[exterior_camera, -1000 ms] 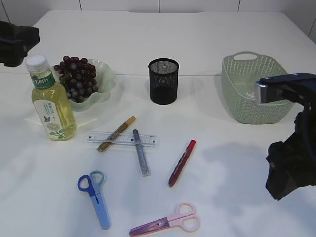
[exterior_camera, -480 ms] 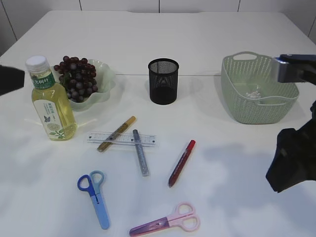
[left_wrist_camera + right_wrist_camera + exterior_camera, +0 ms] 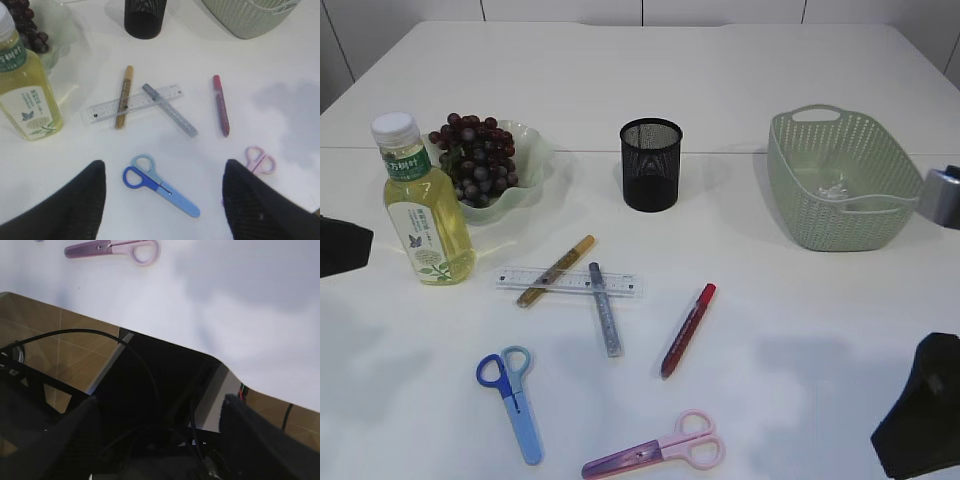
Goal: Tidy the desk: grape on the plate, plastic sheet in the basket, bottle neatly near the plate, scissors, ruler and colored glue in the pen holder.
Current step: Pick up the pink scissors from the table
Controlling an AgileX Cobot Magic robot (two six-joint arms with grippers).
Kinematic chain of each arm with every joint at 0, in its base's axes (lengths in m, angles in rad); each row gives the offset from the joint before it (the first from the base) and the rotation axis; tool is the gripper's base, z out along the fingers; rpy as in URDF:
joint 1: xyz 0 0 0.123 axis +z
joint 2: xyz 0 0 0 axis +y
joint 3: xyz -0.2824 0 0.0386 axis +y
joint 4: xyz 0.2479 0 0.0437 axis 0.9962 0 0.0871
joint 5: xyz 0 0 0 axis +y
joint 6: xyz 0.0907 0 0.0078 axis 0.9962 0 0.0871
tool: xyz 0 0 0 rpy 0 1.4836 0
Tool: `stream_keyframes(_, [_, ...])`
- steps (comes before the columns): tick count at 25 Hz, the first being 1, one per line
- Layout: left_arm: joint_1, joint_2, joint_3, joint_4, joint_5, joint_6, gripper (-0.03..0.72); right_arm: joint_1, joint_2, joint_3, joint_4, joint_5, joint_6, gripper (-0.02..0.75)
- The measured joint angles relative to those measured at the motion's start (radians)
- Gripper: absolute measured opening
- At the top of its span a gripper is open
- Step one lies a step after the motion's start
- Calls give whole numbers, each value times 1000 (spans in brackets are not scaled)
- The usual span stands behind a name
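— Left side of the tabletop (image 3: 740, 60)?
— Grape (image 3: 475, 158) heaped on the pale green plate (image 3: 538, 150), far left. Bottle (image 3: 423, 205) upright just in front of the plate, touching or nearly touching its rim, white cap on, yellow liquid inside.

— Middle?
— Black mesh pen holder (image 3: 651, 165) upright, with nothing sticking out above its rim. In front of it, clear ruler (image 3: 569, 283) flat, with a gold glue pen (image 3: 556, 270) lying slantwise across its left part and a silver glue pen (image 3: 605, 309) across its right part. Red glue pen (image 3: 689, 329) apart, to the right, also slanted.

— Scissors?
— Blue scissors (image 3: 512, 397) near the front left, handles toward the ruler. Pink scissors (image 3: 656, 449) at the front edge, handles to the right; seen again at the top of the right wrist view (image 3: 114, 248).

— Basket?
— Green basket (image 3: 798, 190) far right, with the crumpled plastic sheet (image 3: 836, 186) inside on its floor.

— Arms?
— Both drawn back to the edges. Left gripper (image 3: 162, 197) off to the left of the blue scissors, jaws well apart, holding nothing. Right gripper (image 3: 160, 435) out past the tabletop's front edge, above wood flooring and black cabling, jaws apart too, empty.
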Motion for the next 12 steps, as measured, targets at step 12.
stream_keyframes(12, [0, 0, -111, 5, 173, 0, 531, 0, -26, 9, 27, -56, 3, 575])
